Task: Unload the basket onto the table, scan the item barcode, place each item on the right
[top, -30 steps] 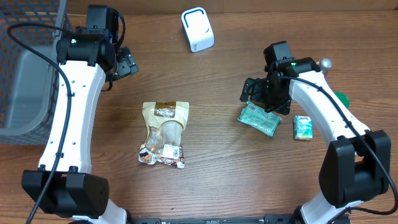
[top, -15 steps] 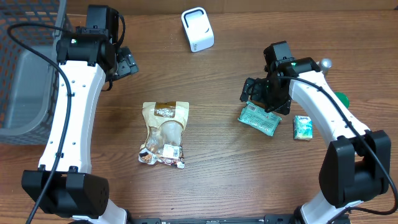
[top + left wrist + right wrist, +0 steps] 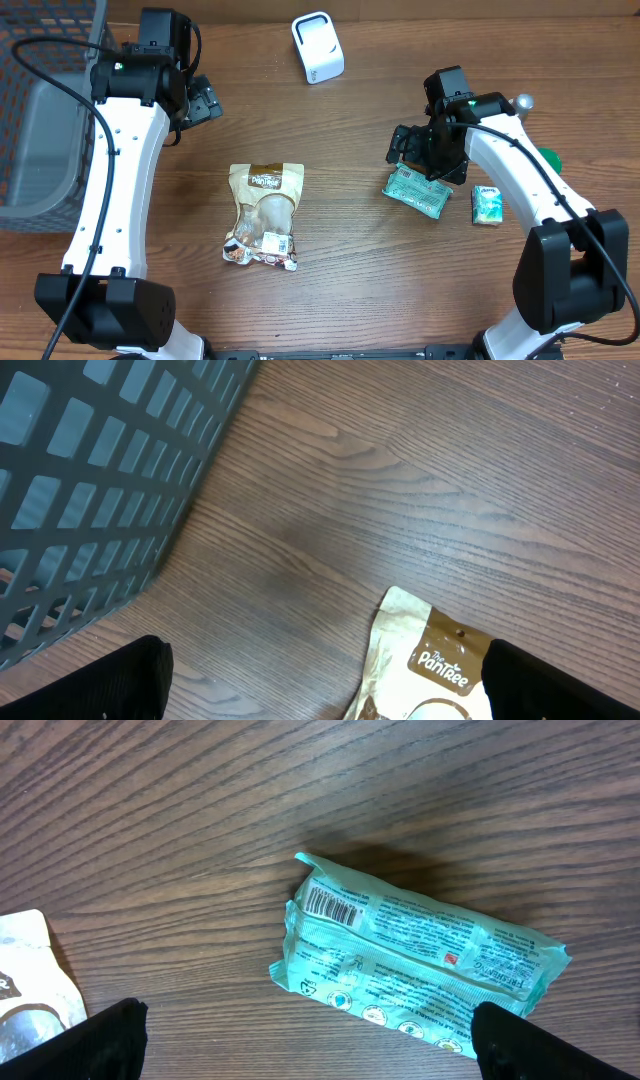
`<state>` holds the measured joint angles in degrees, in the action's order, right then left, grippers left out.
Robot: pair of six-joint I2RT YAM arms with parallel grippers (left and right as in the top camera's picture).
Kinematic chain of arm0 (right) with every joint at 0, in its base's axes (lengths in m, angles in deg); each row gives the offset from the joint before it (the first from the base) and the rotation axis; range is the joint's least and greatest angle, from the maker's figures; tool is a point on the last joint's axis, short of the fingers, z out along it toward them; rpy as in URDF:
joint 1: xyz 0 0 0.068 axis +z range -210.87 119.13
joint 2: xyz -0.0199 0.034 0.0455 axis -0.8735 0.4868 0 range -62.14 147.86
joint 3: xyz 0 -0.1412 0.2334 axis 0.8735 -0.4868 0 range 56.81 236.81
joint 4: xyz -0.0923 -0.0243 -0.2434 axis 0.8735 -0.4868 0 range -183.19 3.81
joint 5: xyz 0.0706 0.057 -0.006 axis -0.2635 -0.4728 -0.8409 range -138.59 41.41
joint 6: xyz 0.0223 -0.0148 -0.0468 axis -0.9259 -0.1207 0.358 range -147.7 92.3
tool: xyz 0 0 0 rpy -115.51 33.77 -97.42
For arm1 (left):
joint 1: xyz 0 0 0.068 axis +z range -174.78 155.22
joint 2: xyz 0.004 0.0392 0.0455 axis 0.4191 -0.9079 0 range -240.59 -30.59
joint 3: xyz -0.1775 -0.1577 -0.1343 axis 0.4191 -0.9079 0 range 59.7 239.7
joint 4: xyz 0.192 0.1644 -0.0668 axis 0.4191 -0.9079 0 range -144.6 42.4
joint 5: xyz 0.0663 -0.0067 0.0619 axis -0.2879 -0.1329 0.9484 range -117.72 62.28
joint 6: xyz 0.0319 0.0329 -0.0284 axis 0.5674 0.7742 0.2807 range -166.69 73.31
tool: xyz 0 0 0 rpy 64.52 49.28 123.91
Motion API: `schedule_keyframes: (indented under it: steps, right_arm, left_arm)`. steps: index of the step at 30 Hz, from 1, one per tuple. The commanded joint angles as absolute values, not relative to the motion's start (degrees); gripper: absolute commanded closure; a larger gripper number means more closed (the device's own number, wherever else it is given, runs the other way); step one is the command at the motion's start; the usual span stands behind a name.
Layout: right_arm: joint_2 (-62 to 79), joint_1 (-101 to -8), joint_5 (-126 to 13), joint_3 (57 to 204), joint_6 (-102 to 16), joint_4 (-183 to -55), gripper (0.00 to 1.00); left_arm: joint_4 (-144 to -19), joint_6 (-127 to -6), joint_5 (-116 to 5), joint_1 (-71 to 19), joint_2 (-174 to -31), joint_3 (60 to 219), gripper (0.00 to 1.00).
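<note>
Wooden table (image 3: 340,290) seen from above, with two white arms. Nearest, left of centre: brown snack pouch (image 3: 264,216), lying flat, untouched. To the right and a little farther back: teal packet (image 3: 417,192), the item with the barcode, flat on the table, with a small green box (image 3: 487,205) just beside it on the right. Over the packet's far edge: right pincer (image 3: 428,155), spread wide, holding nothing. Farther back on the left: left pincer (image 3: 198,108), likewise spread wide and empty, hanging between the pouch and a grey mesh basket (image 3: 30,60) at the left edge. Farthest back, near the middle: white scanner (image 3: 317,47) with a blue rim, well apart from the packet.

No change from a second ago: same arm poses, same spread pincers, with packet, pouch and box in the same spots.

In the right wrist view: black barcode (image 3: 333,906) near the packet's upper left corner, facing up, plus a pale corner of the pouch at the left edge. In the left wrist view: the pouch's top edge with a "PanTree" label, and the basket bars up close. Only from above: scanner and small box.
</note>
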<state>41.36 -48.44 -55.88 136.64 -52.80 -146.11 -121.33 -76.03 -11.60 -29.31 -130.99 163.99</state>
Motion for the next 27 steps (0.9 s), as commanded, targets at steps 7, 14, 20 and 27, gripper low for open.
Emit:
schedule_keyframes:
  steps: [7,14,20,27]
  right_arm:
    - [41.1,-48.4,-56.2,138.3,-53.0,-145.8,0.0]
    - [41.1,-48.4,-56.2,138.3,-53.0,-145.8,0.0]
    - [41.1,-48.4,-56.2,138.3,-53.0,-145.8,0.0]
    - [41.1,-48.4,-56.2,138.3,-53.0,-145.8,0.0]
  left_arm:
    - [-121.2,-75.0,-10.8,-30.1,-130.2,165.1,0.0]
    - [-121.2,-75.0,-10.8,-30.1,-130.2,165.1,0.0]
    - [-121.2,-75.0,-10.8,-30.1,-130.2,165.1,0.0]
    - [-121.2,-75.0,-11.8,-30.1,-130.2,165.1,0.01]
